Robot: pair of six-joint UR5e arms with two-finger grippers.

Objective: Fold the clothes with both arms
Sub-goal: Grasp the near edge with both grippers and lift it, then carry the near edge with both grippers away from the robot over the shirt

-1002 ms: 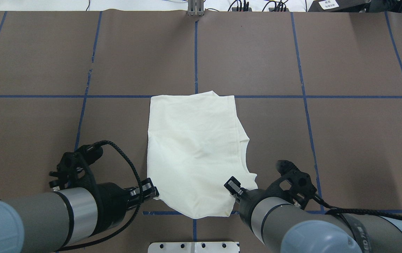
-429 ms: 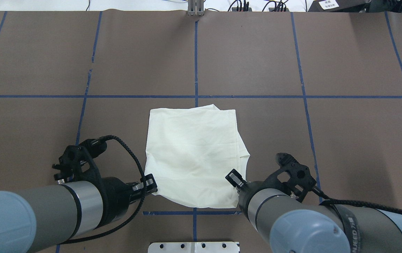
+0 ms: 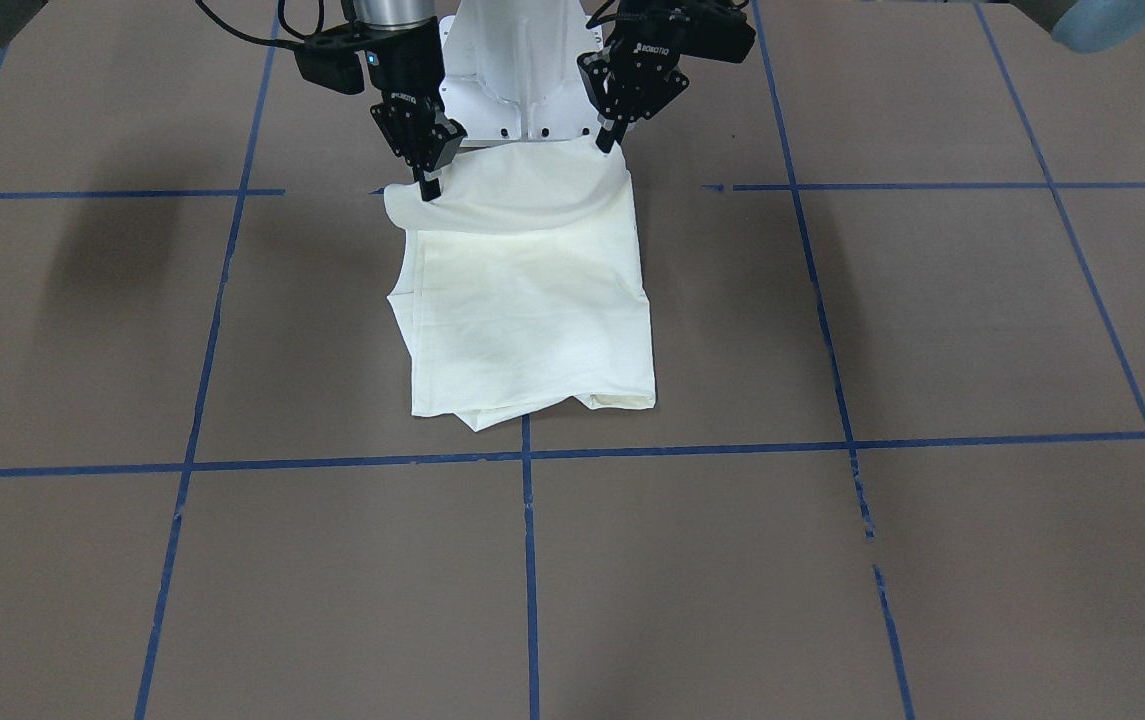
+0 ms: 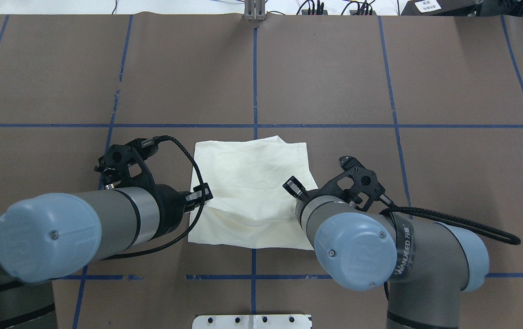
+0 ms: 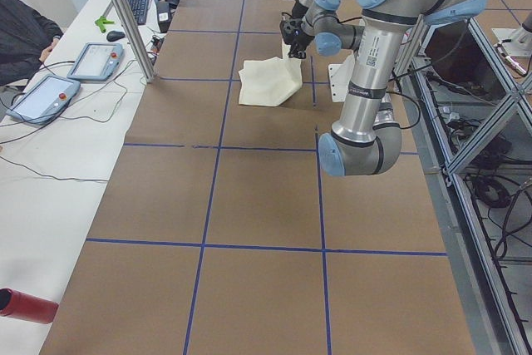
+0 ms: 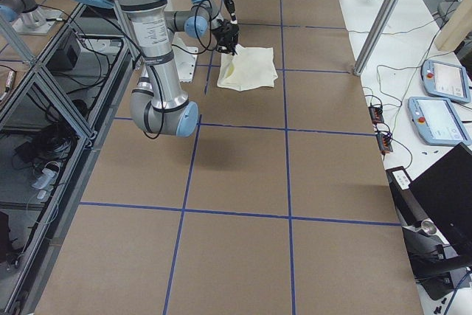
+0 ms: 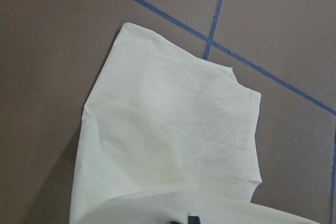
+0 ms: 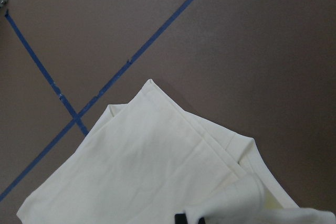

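Observation:
The cream-white T-shirt [image 4: 250,178] lies folded at the table's middle, plain side up; its print is hidden. Its edge nearest the robot is lifted and curls over the rest [image 3: 522,195]. My left gripper [image 3: 609,147] is shut on that edge's corner on its own side; it also shows in the overhead view [image 4: 201,196]. My right gripper [image 3: 429,190] is shut on the other corner and also shows in the overhead view [image 4: 294,187]. Both wrist views look down on the shirt [image 7: 173,140] [image 8: 157,177] with the raised cloth at their bottom edges.
The brown table cover carries a grid of blue tape lines [image 4: 255,82]. The white base block [image 3: 522,80] stands just behind the grippers. A side bench with tablets [image 5: 50,93] and a metal post [image 5: 125,14] runs along the table's far side.
The shirt first slid toward the robot. Both grippers then moved forward, carrying the near edge over the shirt, which now looks shorter.

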